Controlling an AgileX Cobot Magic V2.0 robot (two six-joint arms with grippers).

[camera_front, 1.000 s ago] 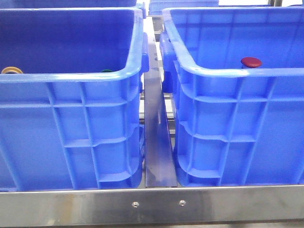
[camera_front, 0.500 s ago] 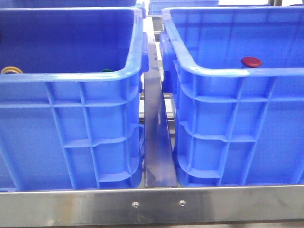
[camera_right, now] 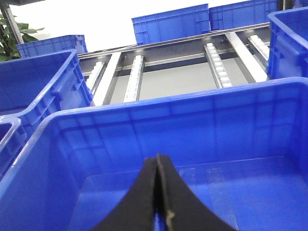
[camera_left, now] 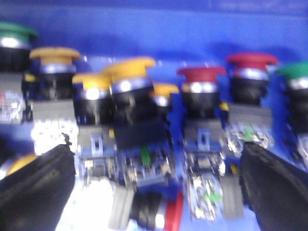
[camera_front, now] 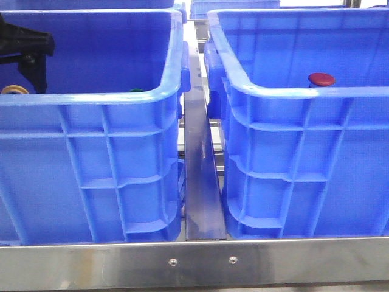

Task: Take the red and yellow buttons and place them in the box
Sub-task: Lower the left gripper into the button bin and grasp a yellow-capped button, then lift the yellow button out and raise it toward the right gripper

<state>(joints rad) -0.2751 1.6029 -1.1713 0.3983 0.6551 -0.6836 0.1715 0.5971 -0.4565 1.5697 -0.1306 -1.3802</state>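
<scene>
Blue plastic dominates the rig: 2 deep crates are stood side by side behind a steel rail, parted by a metal divider. The left gripper is seen entering the left crate at its far left corner, its fingers spread wide over a crowded row of push buttons, presumably so that 1 cap can be straddled. The wrist view is blurred, so nothing is shown to be gripped. Directly between the fingers a yellow button is stood upright, with a red button just beside it; green ones are set at the ends of the row and are judged not wanted. From the front a yellow cap and a green cap show above the near wall. The right gripper is held with its fingers pressed together, empty, above the right crate, judged to be the box. A red cap is seen inside it, by the near wall.
</scene>
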